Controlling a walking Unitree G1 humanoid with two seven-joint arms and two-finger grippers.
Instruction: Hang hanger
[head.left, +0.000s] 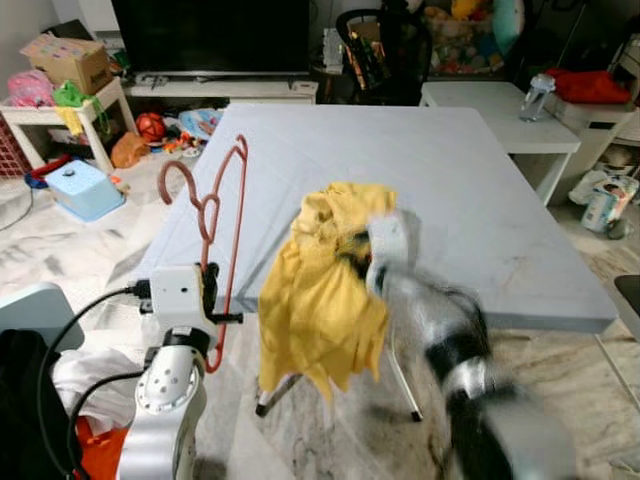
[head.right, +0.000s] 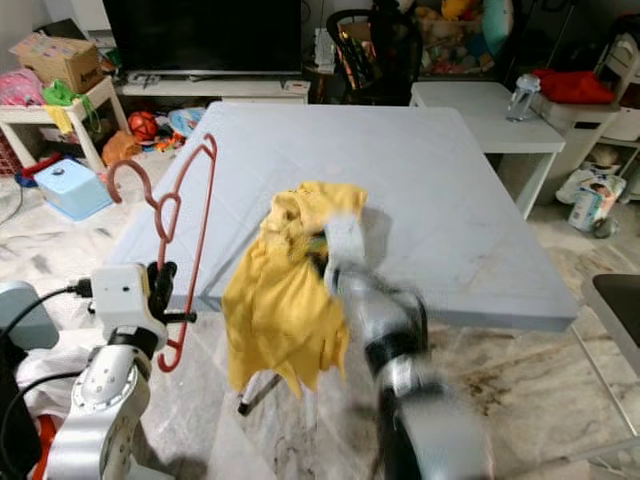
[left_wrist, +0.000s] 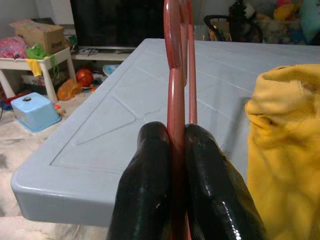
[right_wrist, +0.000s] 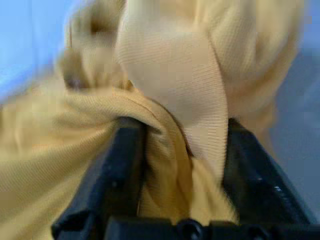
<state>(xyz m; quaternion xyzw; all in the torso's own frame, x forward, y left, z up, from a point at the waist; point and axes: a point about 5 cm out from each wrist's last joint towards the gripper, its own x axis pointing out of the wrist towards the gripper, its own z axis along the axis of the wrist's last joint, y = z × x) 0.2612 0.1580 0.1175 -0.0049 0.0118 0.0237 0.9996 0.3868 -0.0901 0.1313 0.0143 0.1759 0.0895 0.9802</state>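
The left gripper (left_wrist: 179, 150) is clamped tight on the lower part of one red hanger (head.left: 222, 205), holding it on its side at the near left corner of the grey table (head.left: 470, 180), one shoulder end uppermost and the hook out to the left. The right gripper (right_wrist: 182, 145) has its two fingers spread around a thick fold of one yellow garment (head.left: 325, 285), with cloth bunched between them; that arm is blurred in the head views. The garment hangs in a limp lump just off the near table edge, close beside the hanger but not on it.

The hanger looks thin, light and stiff, so it should keep its shape under a firm pinch, though a narrow smooth bar could twist in the fingers. Holding it low, as now, leaves the upper shoulder and hook free. The garment is soft and floppy; it will sag and slide, so the collar is the likeliest place to take it.

One hanger, one garment, one table.
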